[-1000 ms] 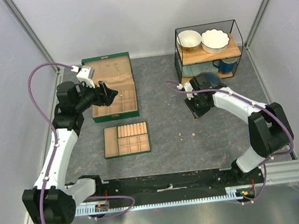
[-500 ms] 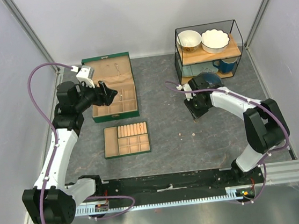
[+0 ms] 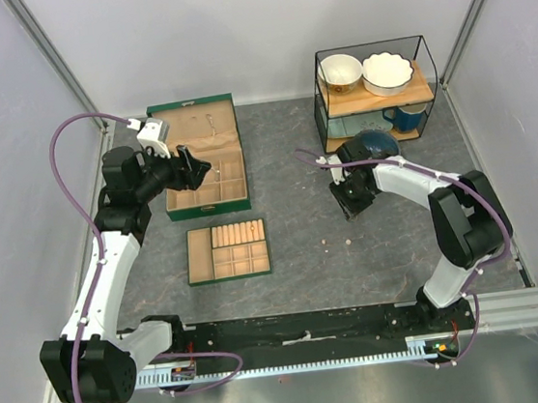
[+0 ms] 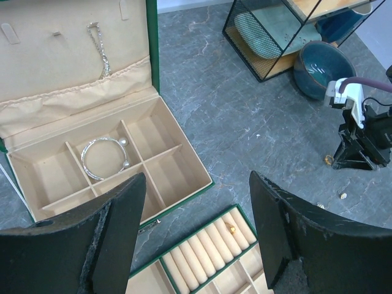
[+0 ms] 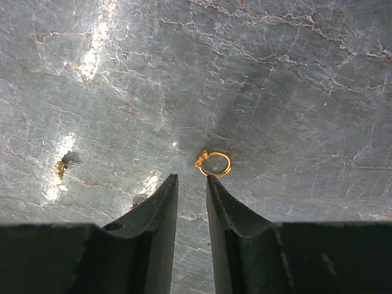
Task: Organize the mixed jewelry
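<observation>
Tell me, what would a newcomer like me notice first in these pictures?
Probably the open green box at the table's back left, with a silver bangle lying in one of its tan compartments and the left gripper spread wide over it. Further right, the right gripper points down at the grey tabletop, fingers narrowly apart, a tiny gold ring lying just beyond their tips.

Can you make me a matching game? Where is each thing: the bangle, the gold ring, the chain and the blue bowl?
Things:
1 bangle
2 gold ring
3 chain
4 blue bowl

Places:
A on the table, just past the right gripper
B on the lid
C in a compartment of the box
D beside the wire shelf

Pairs: 1-C, 2-A, 3-B, 4-D
</observation>
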You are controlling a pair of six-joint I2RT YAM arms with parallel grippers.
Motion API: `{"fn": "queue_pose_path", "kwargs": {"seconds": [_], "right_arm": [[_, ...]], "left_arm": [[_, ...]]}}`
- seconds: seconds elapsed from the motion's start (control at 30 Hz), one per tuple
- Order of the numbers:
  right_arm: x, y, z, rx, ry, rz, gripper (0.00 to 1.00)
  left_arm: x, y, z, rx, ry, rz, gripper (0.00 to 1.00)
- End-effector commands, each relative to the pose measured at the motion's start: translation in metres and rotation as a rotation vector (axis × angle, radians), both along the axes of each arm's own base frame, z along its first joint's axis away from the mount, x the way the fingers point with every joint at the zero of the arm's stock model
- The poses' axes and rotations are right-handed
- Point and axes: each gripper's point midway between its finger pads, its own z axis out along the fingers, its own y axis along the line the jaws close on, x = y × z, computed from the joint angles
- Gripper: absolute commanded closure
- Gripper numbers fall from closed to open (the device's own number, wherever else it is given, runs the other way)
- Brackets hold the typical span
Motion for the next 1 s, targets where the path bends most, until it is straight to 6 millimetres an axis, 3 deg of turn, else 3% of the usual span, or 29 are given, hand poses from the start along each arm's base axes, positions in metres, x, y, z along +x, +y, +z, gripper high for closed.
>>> {"fn": "queue_pose_path", "kwargs": {"seconds": [0.0,0.97], "right_arm": [[0.008,0.008,-0.001,0.03,-0.013,-0.008,0.67],[0.012,0.007,-0.014,0.044,0.02,-0.034,0.72]], "left_arm": [[0.002,0.002,0.013,0.005,-0.056,0.008,0.24],[0.0,0.003,0.012,0.01,-0.059,0.008,0.24]]}}
